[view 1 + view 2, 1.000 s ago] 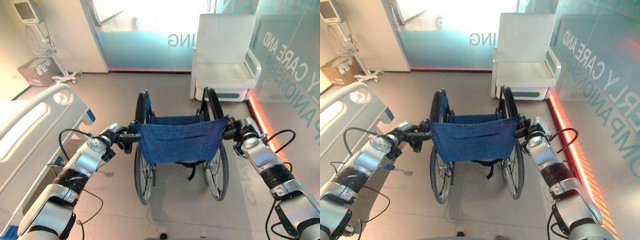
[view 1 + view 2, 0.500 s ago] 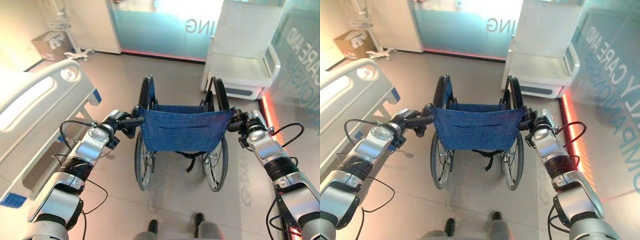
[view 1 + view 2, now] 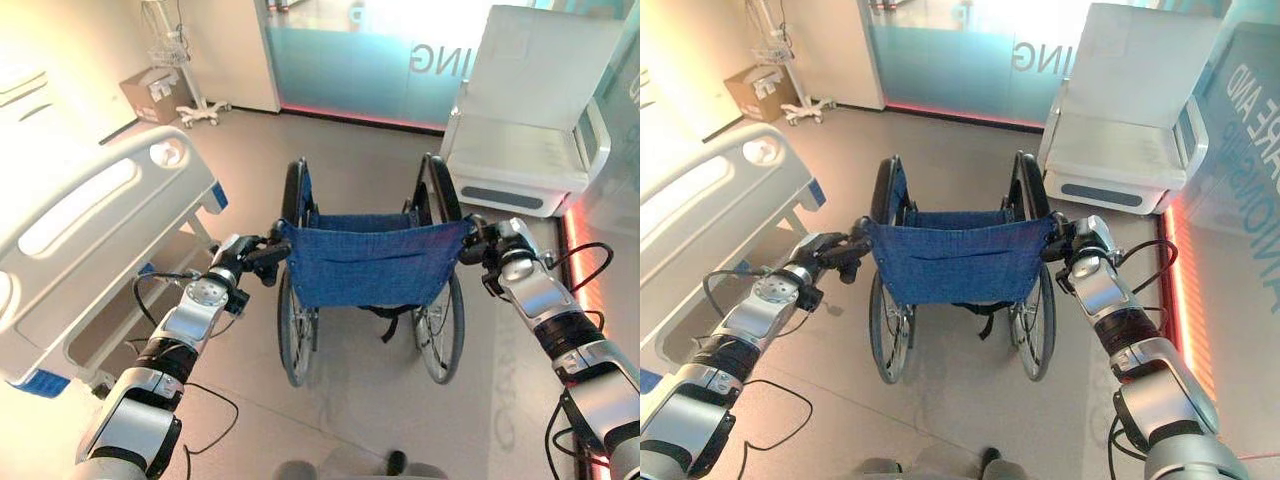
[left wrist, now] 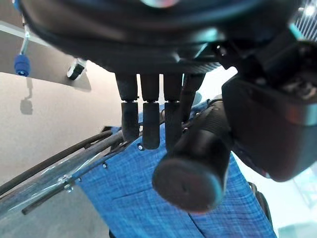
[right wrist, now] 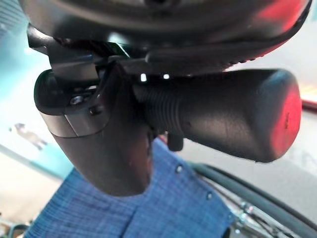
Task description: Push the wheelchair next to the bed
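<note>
Both hands were clamped on the push handles of the wheelchair (image 3: 368, 275): left hand (image 3: 243, 262) curled round the left grip (image 4: 190, 166), right hand (image 3: 1082, 240) wrapped on the right grip (image 5: 223, 119). Two-sided hold looked meant for steering, not just shoving. Chair stood on the floor (image 3: 350, 390) with its blue backrest (image 3: 958, 262) facing the robot, near the bed (image 3: 95, 240) on its left but clearly apart from it, so probably not parked yet

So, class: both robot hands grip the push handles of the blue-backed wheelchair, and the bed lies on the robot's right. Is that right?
Not quite. The bed lies on the robot's left, as the left eye view shows. The left hand and right hand do grip the wheelchair handles.
</note>
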Available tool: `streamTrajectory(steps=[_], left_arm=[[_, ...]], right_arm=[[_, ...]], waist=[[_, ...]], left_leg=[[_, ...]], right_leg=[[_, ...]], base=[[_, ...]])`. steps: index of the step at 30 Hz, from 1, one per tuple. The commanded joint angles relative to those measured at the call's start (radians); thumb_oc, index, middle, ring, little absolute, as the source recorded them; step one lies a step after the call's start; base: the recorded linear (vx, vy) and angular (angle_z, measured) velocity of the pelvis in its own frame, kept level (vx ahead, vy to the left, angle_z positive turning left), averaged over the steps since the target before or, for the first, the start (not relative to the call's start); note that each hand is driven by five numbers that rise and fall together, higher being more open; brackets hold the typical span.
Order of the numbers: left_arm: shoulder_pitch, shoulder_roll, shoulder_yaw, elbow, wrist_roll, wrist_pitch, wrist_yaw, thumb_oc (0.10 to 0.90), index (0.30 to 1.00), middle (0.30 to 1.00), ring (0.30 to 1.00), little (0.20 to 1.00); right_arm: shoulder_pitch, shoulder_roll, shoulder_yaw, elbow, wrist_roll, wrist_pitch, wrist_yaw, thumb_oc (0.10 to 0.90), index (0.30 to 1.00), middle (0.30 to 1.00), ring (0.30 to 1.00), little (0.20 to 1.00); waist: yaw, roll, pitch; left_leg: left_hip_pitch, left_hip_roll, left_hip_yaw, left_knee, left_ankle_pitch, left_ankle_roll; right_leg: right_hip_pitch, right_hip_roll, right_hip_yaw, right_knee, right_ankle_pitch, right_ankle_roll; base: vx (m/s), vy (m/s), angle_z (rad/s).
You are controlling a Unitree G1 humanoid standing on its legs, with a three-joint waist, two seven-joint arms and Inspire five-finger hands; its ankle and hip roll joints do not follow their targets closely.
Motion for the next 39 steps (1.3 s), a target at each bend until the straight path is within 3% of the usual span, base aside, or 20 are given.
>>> streamTrajectory(steps=[1, 2, 4, 6, 8, 10, 13, 14, 17, 19, 21, 27, 29, 31, 32, 33, 36, 39], left_arm=[[0.085, 0.023, -0.038, -0.024, 0.027, -0.053, -0.018, 0.4, 0.3, 0.3, 0.3, 0.3], [0.088, 0.025, -0.038, -0.028, 0.027, -0.052, -0.017, 0.4, 0.3, 0.3, 0.3, 0.3], [0.092, 0.051, -0.043, -0.061, 0.035, -0.049, -0.011, 0.4, 0.3, 0.3, 0.3, 0.3], [0.077, 0.079, -0.028, -0.081, 0.034, -0.027, -0.014, 0.4, 0.3, 0.3, 0.3, 0.3], [0.049, 0.096, -0.027, -0.075, 0.027, -0.017, -0.021, 0.4, 0.3, 0.3, 0.3, 0.3], [0.002, 0.107, -0.052, -0.043, 0.007, 0.004, -0.024, 0.4, 0.3, 0.3, 0.3, 0.3], [-0.004, 0.107, -0.059, -0.03, 0.0, 0.005, -0.023, 0.4, 0.3, 0.3, 0.3, 0.3], [-0.014, 0.104, -0.065, -0.012, 0.019, 0.011, -0.035, 0.4, 0.3, 0.3, 0.3, 0.3], [-0.036, 0.107, -0.077, 0.001, 0.043, 0.029, -0.042, 0.4, 0.3, 0.3, 0.3, 0.3], [-0.058, 0.098, -0.099, 0.014, 0.054, 0.04, -0.036, 0.4, 0.3, 0.3, 0.3, 0.3], [-0.071, 0.09, -0.105, 0.026, 0.062, 0.044, -0.032, 0.4, 0.3, 0.3, 0.3, 0.3], [-0.096, 0.065, -0.108, 0.058, 0.064, 0.037, -0.02, 0.4, 0.3, 0.3, 0.3, 0.3], [-0.11, 0.06, -0.112, 0.065, 0.059, 0.03, -0.012, 0.4, 0.3, 0.3, 0.3, 0.3], [-0.135, 0.061, -0.117, 0.066, 0.063, 0.007, -0.003, 0.4, 0.3, 0.3, 0.3, 0.3], [-0.149, 0.06, -0.12, 0.076, 0.06, -0.018, 0.003, 0.4, 0.3, 0.3, 0.3, 0.3], [-0.154, 0.057, -0.118, 0.084, 0.061, -0.023, 0.005, 0.4, 0.3, 0.3, 0.3, 0.3], [-0.153, 0.059, -0.103, 0.088, 0.058, -0.027, 0.013, 0.4, 0.3, 0.3, 0.3, 0.3], [-0.148, 0.051, -0.089, 0.09, 0.059, -0.033, 0.023, 0.4, 0.3, 0.3, 0.3, 0.3]], right_arm=[[-0.061, -0.073, 0.104, -0.149, -0.079, -0.2, 0.029, 0.4, 0.3, 0.3, 0.3, 0.3], [-0.062, -0.071, 0.106, -0.146, -0.077, -0.2, 0.026, 0.4, 0.3, 0.3, 0.3, 0.3], [-0.077, -0.078, 0.115, -0.127, -0.029, -0.187, 0.014, 0.4, 0.3, 0.3, 0.3, 0.3], [-0.1, -0.094, 0.121, -0.112, -0.008, -0.194, 0.044, 0.4, 0.3, 0.3, 0.3, 0.3], [-0.105, -0.105, 0.121, -0.111, -0.007, -0.198, 0.069, 0.4, 0.3, 0.3, 0.3, 0.3], [-0.075, -0.087, 0.112, -0.114, -0.004, -0.196, 0.065, 0.4, 0.3, 0.3, 0.3, 0.3], [-0.047, -0.079, 0.104, -0.124, -0.013, -0.202, 0.073, 0.4, 0.3, 0.3, 0.3, 0.3], [0.022, -0.056, 0.084, -0.128, -0.043, -0.226, 0.079, 0.4, 0.3, 0.3, 0.3, 0.3], [0.051, -0.023, 0.076, -0.135, -0.071, -0.239, 0.061, 0.4, 0.3, 0.3, 0.3, 0.3], [0.054, -0.014, 0.07, -0.121, -0.083, -0.255, 0.051, 0.4, 0.3, 0.3, 0.3, 0.3], [0.047, -0.014, 0.071, -0.116, -0.082, -0.254, 0.054, 0.4, 0.3, 0.3, 0.3, 0.3], [0.025, -0.032, 0.077, -0.098, -0.084, -0.244, 0.08, 0.4, 0.3, 0.3, 0.3, 0.3], [0.012, -0.039, 0.084, -0.096, -0.07, -0.23, 0.086, 0.4, 0.3, 0.3, 0.3, 0.3], [0.002, -0.054, 0.085, -0.099, -0.046, -0.205, 0.095, 0.4, 0.3, 0.3, 0.3, 0.3], [-0.008, -0.065, 0.073, -0.117, -0.047, -0.164, 0.114, 0.4, 0.3, 0.3, 0.3, 0.3], [-0.021, -0.064, 0.073, -0.128, -0.048, -0.136, 0.128, 0.4, 0.3, 0.3, 0.3, 0.3], [-0.038, -0.049, 0.08, -0.15, -0.051, -0.091, 0.158, 0.4, 0.3, 0.3, 0.3, 0.3], [-0.028, -0.051, 0.081, -0.152, -0.062, -0.087, 0.173, 0.4, 0.3, 0.3, 0.3, 0.3]], waist=[[-0.007, -0.003, 0.051], [0.0, 0.001, 0.057], [0.046, 0.024, 0.06], [0.067, 0.023, 0.049], [0.061, 0.025, 0.038], [0.037, 0.027, 0.003], [0.034, 0.027, -0.004], [0.027, 0.014, -0.028], [0.039, 0.005, -0.06], [0.034, 0.011, -0.073], [0.026, 0.015, -0.077], [-0.019, 0.02, -0.073], [-0.041, 0.021, -0.061], [-0.086, 0.003, -0.037], [-0.117, 0.006, -0.017], [-0.123, 0.013, -0.006], [-0.126, 0.0, 0.0], [-0.151, -0.012, -0.017]], left_leg=[[0.02, -0.047, 0.07, -0.354, 0.201, 0.1], [0.027, -0.048, 0.074, -0.395, 0.214, 0.097], [-0.021, -0.055, 0.059, -0.636, 0.306, 0.075], [-0.037, -0.062, 0.065, -0.753, 0.3, 0.07], [-0.02, -0.062, 0.098, -0.767, 0.263, 0.08], [0.005, -0.075, 0.129, -0.689, 0.169, 0.111], [-0.005, -0.075, 0.128, -0.659, 0.155, 0.111], [0.045, -0.091, 0.132, -0.653, 0.12, 0.148], [0.078, -0.109, 0.135, -0.672, 0.109, 0.177], [0.103, -0.118, 0.137, -0.675, 0.09, 0.191], [0.128, -0.123, 0.131, -0.683, 0.082, 0.196], [0.198, -0.139, 0.099, -0.701, 0.065, 0.196], [0.241, -0.143, 0.08, -0.711, 0.046, 0.196], [0.307, -0.168, 0.048, -0.726, -0.014, 0.202], [0.344, -0.169, 0.012, -0.73, -0.056, 0.203], [0.362, -0.158, 0.008, -0.724, -0.073, 0.199], [0.375, -0.159, 0.015, -0.689, -0.115, 0.2], [0.418, -0.143, -0.001, -0.657, -0.17, 0.192]], right_leg=[[0.142, 0.07, 0.01, -0.063, 0.059, 0.003], [0.157, 0.075, 0.015, -0.064, 0.052, 0.003], [0.238, 0.113, 0.057, -0.094, 0.026, 0.006], [0.273, 0.11, 0.082, -0.107, 0.0, 0.011], [0.28, 0.1, 0.081, -0.1, -0.028, 0.018], [0.273, 0.074, 0.072, -0.056, -0.066, 0.042], [0.274, 0.064, 0.066, -0.037, -0.08, 0.047], [0.262, 0.014, 0.032, 0.032, -0.033, 0.087], [0.24, -0.038, 0.006, 0.14, 0.081, 0.13], [0.186, -0.041, 0.011, 0.263, 0.151, 0.134], [0.138, -0.044, 0.011, 0.302, 0.181, 0.132], [0.029, -0.016, 0.018, 0.19, 0.158, 0.106], [-0.037, -0.025, 0.009, 0.117, 0.184, 0.101], [-0.176, -0.058, 0.029, -0.045, 0.274, 0.115], [-0.224, -0.067, 0.047, -0.188, 0.3, 0.137], [-0.209, -0.066, 0.025, -0.228, 0.304, 0.141], [-0.199, -0.072, 0.02, -0.21, 0.312, 0.141], [-0.193, -0.057, 0.043, -0.191, 0.314, 0.127]], base=[[0.46, 0.053, -0.29], [0.45, 0.085, -0.25], [0.57, 0.137, -0.36], [0.48, 0.206, -0.54], [0.33, 0.215, -0.7], [0.46, 0.299, -0.62], [0.31, 0.173, -0.2], [0.56, 0.309, -0.06], [0.44, 0.261, -0.13], [0.39, 0.235, -0.58], [0.31, 0.151, -0.26], [0.18, 0.028, 0.09], [0.26, -0.045, 0.34], [0.53, -0.157, 0.31], [0.69, -0.219, 0.49], [0.68, -0.232, 0.73], [0.4, -0.184, 0.82], [0.51, -0.258, 0.59]])
